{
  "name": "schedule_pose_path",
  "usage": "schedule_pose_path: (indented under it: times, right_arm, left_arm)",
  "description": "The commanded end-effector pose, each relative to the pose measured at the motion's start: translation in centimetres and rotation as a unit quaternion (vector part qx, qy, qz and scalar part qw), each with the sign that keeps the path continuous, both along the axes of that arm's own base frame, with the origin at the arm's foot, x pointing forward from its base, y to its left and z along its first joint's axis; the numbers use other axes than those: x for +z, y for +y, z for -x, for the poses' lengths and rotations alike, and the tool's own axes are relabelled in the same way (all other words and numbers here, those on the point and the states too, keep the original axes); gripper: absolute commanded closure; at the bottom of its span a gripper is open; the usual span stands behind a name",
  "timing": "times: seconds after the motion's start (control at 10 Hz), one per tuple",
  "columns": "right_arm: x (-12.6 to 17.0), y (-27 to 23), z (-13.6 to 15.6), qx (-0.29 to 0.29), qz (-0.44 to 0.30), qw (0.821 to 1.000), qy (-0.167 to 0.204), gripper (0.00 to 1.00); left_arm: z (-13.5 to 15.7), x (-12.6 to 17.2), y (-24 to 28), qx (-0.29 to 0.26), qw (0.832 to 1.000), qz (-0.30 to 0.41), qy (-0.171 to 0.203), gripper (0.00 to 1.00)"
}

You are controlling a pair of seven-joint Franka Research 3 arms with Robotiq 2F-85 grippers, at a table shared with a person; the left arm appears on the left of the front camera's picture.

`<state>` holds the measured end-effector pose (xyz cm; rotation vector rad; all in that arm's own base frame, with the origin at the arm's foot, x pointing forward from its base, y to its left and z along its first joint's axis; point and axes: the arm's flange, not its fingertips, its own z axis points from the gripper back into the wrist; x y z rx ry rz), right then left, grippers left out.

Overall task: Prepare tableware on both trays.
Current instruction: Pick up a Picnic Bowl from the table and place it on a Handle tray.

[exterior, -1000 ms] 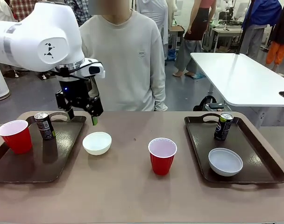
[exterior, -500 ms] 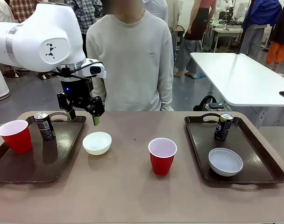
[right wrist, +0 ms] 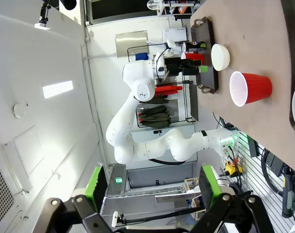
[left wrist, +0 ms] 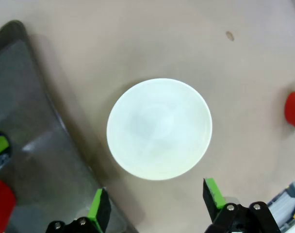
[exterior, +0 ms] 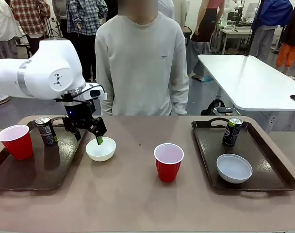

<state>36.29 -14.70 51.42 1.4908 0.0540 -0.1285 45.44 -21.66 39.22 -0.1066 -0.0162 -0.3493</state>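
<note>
**Left claw spread above the loose bowl**

From the front, the left claw (exterior: 89,138) hangs low over a white bowl (exterior: 101,149) that sits on the bare surface (exterior: 138,204), just beside the left tray (exterior: 40,171). One green pad shows against the bowl's far rim, and whether it touches cannot be told. That tray carries a red cup (exterior: 15,141) and a black can (exterior: 46,130). The right tray (exterior: 266,167) holds a second white bowl (exterior: 234,168) and a second black can (exterior: 232,131). A second red cup (exterior: 168,162) stands on the surface between the trays. A person (exterior: 142,63) stands at the far side.

The left wrist view looks straight down. The left claw (left wrist: 155,203) has its fingers apart and nothing between them, with the white bowl (left wrist: 159,128) ahead of them and a corner of the left tray (left wrist: 26,126) beside it.

The right wrist view is turned sideways. The right claw (right wrist: 151,182) is spread and empty, well apart from the surface, and far off it shows the white bowl (right wrist: 220,57) and the second red cup (right wrist: 249,88).
</note>
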Motion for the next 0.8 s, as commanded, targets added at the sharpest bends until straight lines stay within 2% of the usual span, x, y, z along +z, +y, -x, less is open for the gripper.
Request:
schedule_pose_path:
  times: [0.0,0.5,0.7]
  right_arm:
    - [0.3,-0.1,0.0,0.002,-0.006,1.000,0.009,0.00]
    - [0.3,-0.1,0.0,0.002,-0.006,1.000,0.009,0.00]
    - [0.3,-0.1,0.0,0.002,-0.006,1.000,0.009,0.00]
  left_arm:
    - [-0.1,-0.9,-0.2,-0.010,1.000,0.006,-0.014,0.00]
    - [-0.9,-4.5,-0.6,-0.016,1.000,-0.003,0.003,0.00]
    - [-1.2,-5.7,-0.8,-0.014,1.000,-0.010,-0.008,0.00]
